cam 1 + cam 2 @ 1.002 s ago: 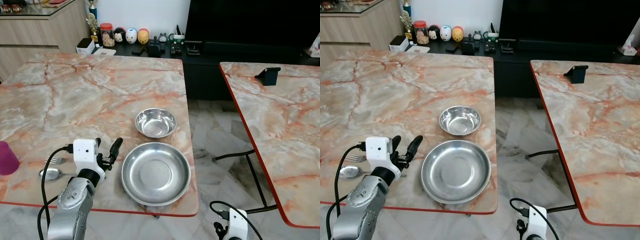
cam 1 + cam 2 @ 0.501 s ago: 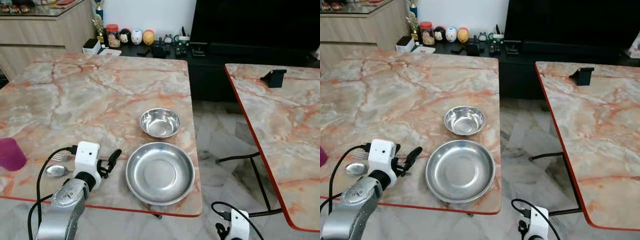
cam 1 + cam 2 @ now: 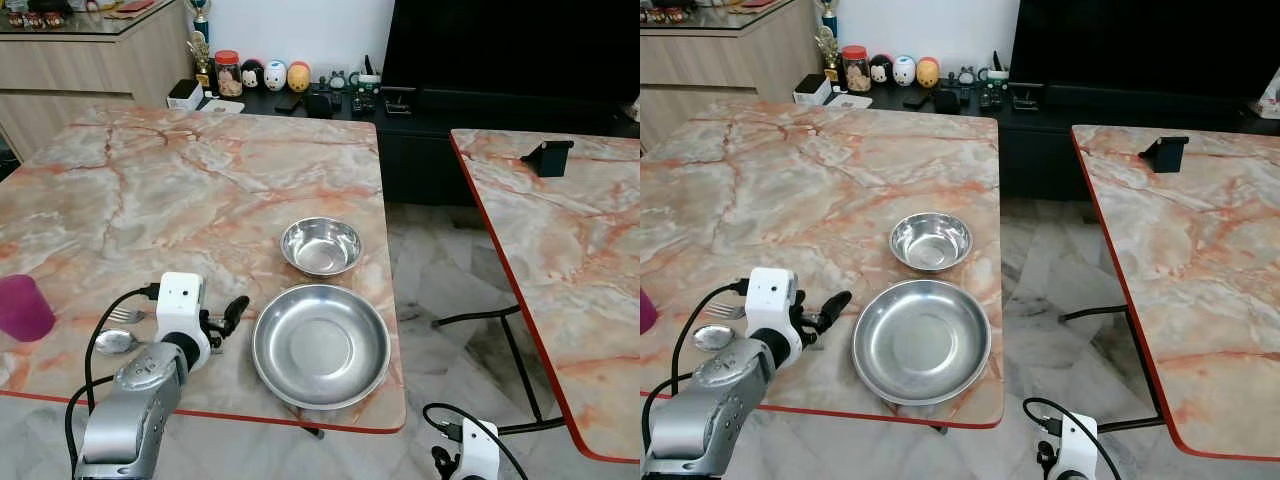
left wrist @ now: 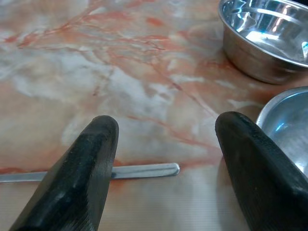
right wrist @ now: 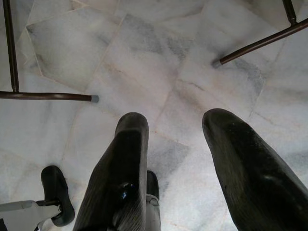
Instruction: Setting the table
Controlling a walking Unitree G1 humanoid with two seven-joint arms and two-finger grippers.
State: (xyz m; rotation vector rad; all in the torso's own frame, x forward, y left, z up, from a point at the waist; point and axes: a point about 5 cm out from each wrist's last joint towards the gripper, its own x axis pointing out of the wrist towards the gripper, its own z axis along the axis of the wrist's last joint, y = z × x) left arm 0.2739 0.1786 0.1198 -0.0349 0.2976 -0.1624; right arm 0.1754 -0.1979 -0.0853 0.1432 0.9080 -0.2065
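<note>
1. Left gripper (image 3: 228, 318) hovers low over the table (image 3: 200, 190), fingers spread apart, nothing between them.
2. A utensil handle (image 4: 139, 170) lies just beneath; spoon (image 3: 115, 342) and fork (image 3: 124, 316) beside the wrist.
3. Plate (image 3: 320, 346) just beside, bowl (image 3: 321, 246) beyond.
4. Right gripper (image 5: 175, 159) hangs idle over the floor, fingers apart.

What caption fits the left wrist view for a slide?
Open left end effector low over the marble table, a utensil handle lying between its fingers, the small bowl and plate beside.
</note>
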